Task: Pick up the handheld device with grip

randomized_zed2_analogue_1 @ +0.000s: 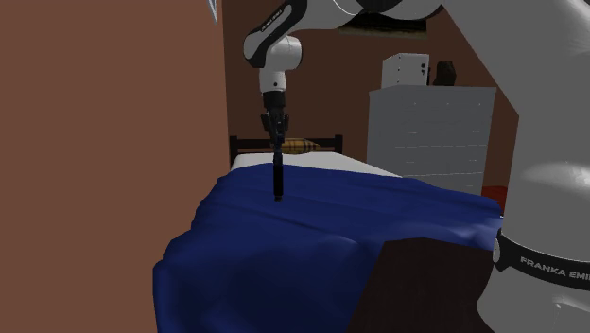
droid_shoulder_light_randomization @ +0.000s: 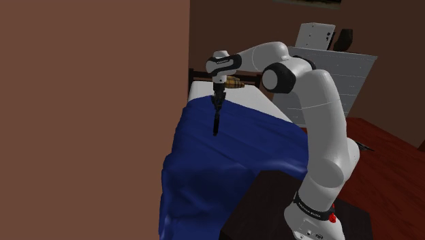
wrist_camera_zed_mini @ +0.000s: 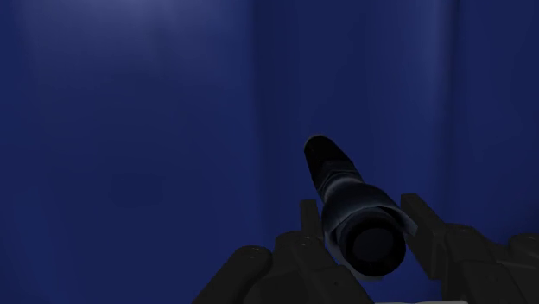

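A slim black handheld device (randomized_zed2_analogue_1: pixel 277 178), shaped like a torch, stands upright over the blue blanket (randomized_zed2_analogue_1: pixel 312 236) on the bed. Its lower end is at or just above the cloth; I cannot tell which. My black gripper (randomized_zed2_analogue_1: pixel 275 131) comes straight down and is shut on the device's upper end. The same grip shows in the shoulder view, with the gripper (droid_shoulder_light_randomization: pixel 218 101) above the device (droid_shoulder_light_randomization: pixel 216 123). In the wrist view the device (wrist_camera_zed_mini: pixel 341 186) points away toward the blanket (wrist_camera_zed_mini: pixel 129 129), clasped in the gripper (wrist_camera_zed_mini: pixel 361 220) between both fingers (wrist_camera_zed_mini: pixel 308 220).
A brown wall (droid_shoulder_light_randomization: pixel 88 102) runs close along the bed's side. A dark headboard (randomized_zed2_analogue_1: pixel 284 142) and a patterned pillow (droid_shoulder_light_randomization: pixel 233 83) lie at the far end. A pale dresser (randomized_zed2_analogue_1: pixel 430 128) stands beyond the bed. The blanket-covered end of the bed is near the stand.
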Controlling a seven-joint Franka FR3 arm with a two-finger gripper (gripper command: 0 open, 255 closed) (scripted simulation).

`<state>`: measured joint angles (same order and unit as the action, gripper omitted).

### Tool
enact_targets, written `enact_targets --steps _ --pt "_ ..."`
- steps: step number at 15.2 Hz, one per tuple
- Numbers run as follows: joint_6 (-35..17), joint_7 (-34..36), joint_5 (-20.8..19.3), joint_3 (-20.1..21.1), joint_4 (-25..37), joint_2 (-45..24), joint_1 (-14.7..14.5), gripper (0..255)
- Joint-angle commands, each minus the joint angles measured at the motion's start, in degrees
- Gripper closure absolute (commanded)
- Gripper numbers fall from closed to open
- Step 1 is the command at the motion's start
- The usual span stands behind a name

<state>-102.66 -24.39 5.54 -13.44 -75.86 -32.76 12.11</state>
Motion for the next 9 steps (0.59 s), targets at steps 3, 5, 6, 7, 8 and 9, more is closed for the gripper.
enact_targets --steps 3,5,6,7,8,9 --pt "0.02 0.00 0.01 0.01 0.01 -0.03 0.00 255" --pt "-0.01 0.01 0.01 0.01 -0.02 -0.02 -0.01 255" --pt "-0.14 0.02 0.00 0.01 -0.20 0.03 -0.04 255" --pt "0.56 0.03 -0.03 -0.01 0.37 0.16 -0.01 255" --pt "1.26 0.05 -0.07 -0.03 0.95 0.28 0.01 255" --pt "1.98 0.06 -0.09 -0.05 1.60 0.36 0.05 255"
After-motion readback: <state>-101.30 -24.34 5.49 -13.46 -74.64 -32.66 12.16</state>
